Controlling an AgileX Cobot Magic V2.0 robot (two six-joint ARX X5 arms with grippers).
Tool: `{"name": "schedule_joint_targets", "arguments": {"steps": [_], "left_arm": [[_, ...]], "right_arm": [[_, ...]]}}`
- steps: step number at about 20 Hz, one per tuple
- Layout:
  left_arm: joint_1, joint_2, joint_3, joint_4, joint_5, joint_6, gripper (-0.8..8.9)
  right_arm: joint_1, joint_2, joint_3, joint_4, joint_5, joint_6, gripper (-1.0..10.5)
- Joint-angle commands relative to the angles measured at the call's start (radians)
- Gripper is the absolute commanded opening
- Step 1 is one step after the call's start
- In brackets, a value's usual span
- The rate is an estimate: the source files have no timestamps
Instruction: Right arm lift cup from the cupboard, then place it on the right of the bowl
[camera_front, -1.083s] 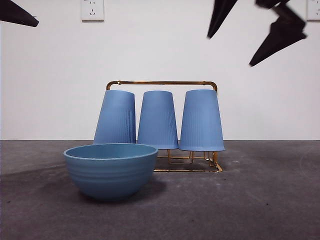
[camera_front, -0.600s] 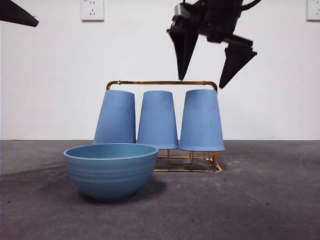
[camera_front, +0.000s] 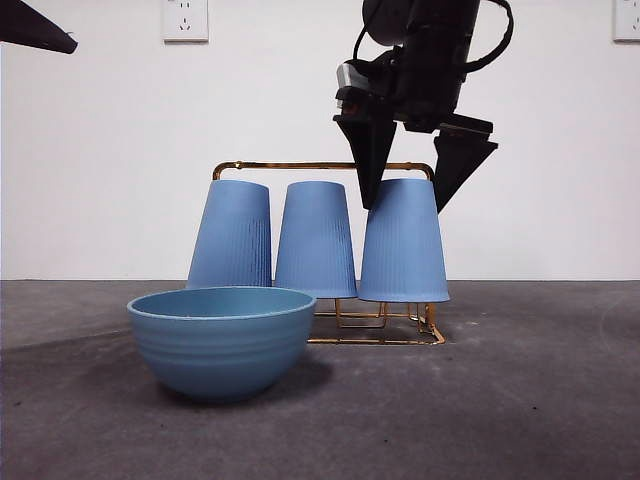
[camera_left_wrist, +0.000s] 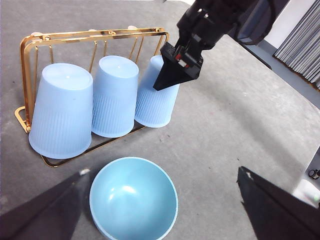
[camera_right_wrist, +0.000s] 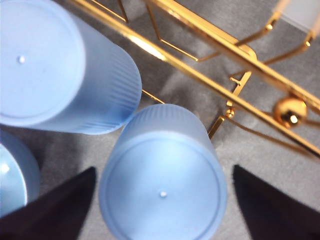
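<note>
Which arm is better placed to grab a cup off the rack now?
Right. The right gripper hangs open, its fingers straddling the top of the end cup on the rack; the left gripper waits back above the bowl.

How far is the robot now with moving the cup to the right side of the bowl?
Early stage. Nothing is moved yet: all three cups sit upside down on the gold rack. In hand: the right gripper straddles the top of the cup at the rack's end, jaws open on either side, not closed. Left to do: close, lift it off, and set it right of the bowl. The left gripper waits.
</note>
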Motion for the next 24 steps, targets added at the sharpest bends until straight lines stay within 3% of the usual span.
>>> {"name": "schedule_joint_targets", "arguments": {"steps": [1,10,24], "left_arm": [[-0.004,0.005,0.021,0.011,0.008,0.009,4.69],[-0.004,0.005,0.021,0.011,0.008,0.009,4.69],[-0.006,0.013,0.021,0.011,0.008,0.005,4.69]], "right_arm": [[0.006,0.021,0.029,0.007,0.0,-0.008,3.5],[0.006,0.02,0.029,0.006,0.008,0.005,2.8],[0.005,-0.008,0.148,-0.113,0.007,0.021,2.7]]}}
